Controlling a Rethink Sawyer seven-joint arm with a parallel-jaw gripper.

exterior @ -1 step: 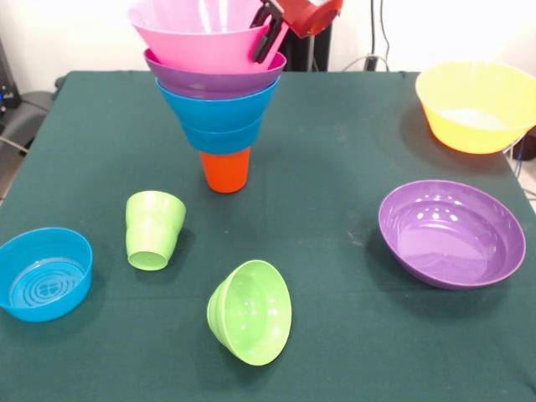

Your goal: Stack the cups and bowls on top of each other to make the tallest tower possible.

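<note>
Glossy, light plastic tower point(219, 92) looks tippy below the pincer point(266, 33), which pinches the pink bowl point(201, 29) by its rim.

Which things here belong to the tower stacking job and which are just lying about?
Job:
tower
green cup
green bowl
blue bowl
purple bowl
yellow-orange bowl
end effector

Lying about:
cables behind the table

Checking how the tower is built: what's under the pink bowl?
Under the pink bowl sit a purple bowl, blue bowls, then an orange cup. Their insides are covered.
</note>
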